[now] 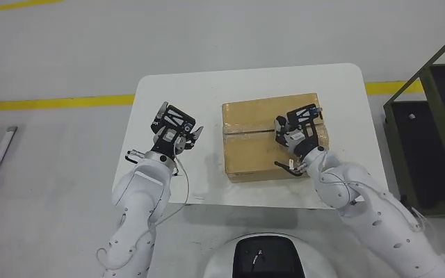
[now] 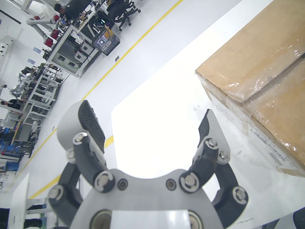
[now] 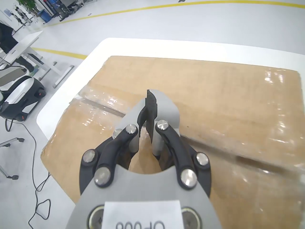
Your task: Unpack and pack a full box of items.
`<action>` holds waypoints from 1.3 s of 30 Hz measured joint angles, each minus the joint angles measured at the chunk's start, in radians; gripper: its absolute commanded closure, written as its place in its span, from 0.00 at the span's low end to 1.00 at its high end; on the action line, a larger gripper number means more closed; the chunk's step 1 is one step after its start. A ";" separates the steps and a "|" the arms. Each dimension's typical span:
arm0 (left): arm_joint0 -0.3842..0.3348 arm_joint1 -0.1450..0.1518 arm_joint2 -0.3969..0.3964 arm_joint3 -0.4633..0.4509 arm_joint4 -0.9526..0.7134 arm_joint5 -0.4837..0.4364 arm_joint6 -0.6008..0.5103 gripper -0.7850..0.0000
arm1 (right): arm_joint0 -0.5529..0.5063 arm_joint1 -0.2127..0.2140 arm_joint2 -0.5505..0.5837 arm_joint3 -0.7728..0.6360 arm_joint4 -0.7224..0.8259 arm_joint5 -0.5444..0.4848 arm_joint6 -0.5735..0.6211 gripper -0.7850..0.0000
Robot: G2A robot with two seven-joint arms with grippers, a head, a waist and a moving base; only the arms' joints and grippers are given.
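A white printed label (image 2: 268, 144) stood on the side wall of the brown tape-sealed cardboard box (image 2: 257, 55). It carried barcodes and lines of fine print too small to make out. A white paper sticker (image 3: 142, 215) on the grey base plate of the right gripper (image 3: 150, 102) bore dark characters, upside down and cut off at the view's edge.

white table (image 1: 208, 90) on a grey floor (image 1: 69, 42) with a yellow line (image 1: 62, 103); dark rack (image 1: 421, 146) nearby.

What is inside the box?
Cannot tell: the box is closed, with clear tape along the seam, so its contents are covered. The right gripper, shut, hovers over the seam.
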 measured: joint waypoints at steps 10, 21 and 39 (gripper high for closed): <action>0.000 0.000 0.000 0.000 0.000 0.000 0.000 0.00 | -0.084 0.015 0.156 -0.037 0.009 0.031 0.028 1.00; 0.000 0.000 0.000 0.000 0.000 0.000 0.000 0.00 | -0.143 0.026 0.291 -0.074 0.008 0.010 0.040 1.00; 0.000 0.000 0.000 0.000 0.000 0.000 0.000 0.00 | -0.032 -0.010 0.086 -0.161 0.043 -0.099 0.019 1.00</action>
